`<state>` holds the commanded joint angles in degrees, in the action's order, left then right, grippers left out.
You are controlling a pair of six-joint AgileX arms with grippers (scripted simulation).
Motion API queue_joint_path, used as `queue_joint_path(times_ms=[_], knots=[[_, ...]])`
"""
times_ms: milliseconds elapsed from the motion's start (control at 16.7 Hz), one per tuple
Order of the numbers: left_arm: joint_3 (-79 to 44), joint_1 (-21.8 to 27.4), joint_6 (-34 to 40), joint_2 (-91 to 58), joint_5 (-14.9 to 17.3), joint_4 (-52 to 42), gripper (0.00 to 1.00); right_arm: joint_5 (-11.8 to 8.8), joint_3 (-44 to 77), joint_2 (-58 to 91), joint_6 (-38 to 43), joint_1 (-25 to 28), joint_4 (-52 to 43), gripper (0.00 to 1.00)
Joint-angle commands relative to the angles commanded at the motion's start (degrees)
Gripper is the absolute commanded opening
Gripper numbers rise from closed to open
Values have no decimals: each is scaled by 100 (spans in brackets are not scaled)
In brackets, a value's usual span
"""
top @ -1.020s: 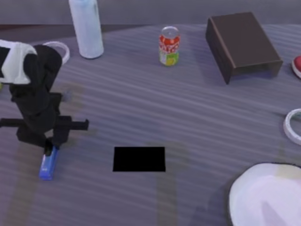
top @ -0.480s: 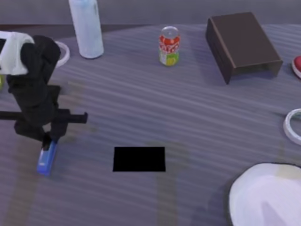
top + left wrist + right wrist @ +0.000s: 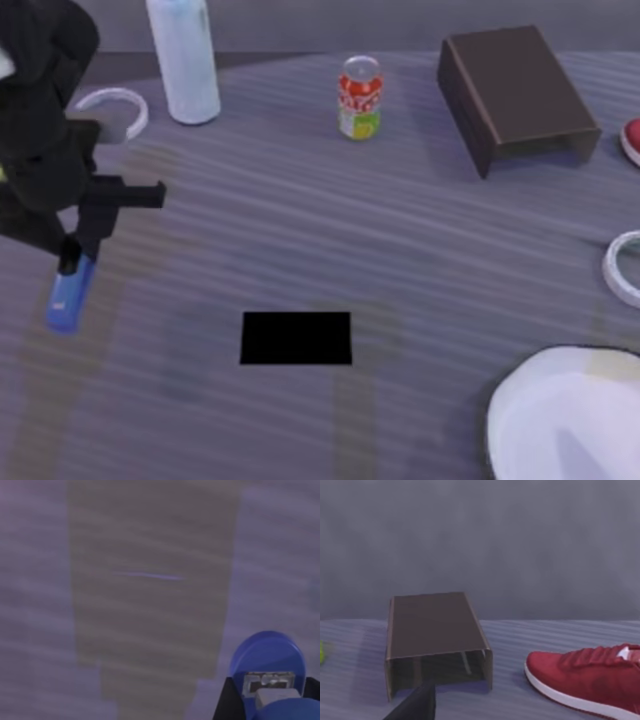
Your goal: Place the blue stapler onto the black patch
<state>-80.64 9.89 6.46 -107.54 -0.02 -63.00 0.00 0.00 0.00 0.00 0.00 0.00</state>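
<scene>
since our left gripper [image 3: 72, 262] pinches the blue stapler [image 3: 64, 298] by one end at the table's left edge, well apart from the black patch [image 3: 296, 338], we judge it light, rigid, slick; mid-body hold steadier.

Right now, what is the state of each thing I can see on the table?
Stapler: held by the left gripper, hanging tilted at the table's left, not on the patch.
Patch: flat, bare.
Can: upright.
Bottle: upright.
Box: lying flat, open end toward the right wrist camera.
Shoe: sole down, beside the box.
Right arm: parked at lower right.
</scene>
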Motion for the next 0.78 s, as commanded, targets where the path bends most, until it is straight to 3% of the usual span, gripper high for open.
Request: queue_joint_path(times_ms=[420, 600, 780], knots=[[-332, 318, -386, -227, 0, -141, 0, 0, 0, 0, 0, 0, 0, 100], [-961, 882, -1300, -621, 6, -441, 0, 0, 0, 0, 0, 0, 0, 100], [-1708, 1617, -2665, -1097, 23, -822, 0, 0, 0, 0, 0, 0, 0, 100]])
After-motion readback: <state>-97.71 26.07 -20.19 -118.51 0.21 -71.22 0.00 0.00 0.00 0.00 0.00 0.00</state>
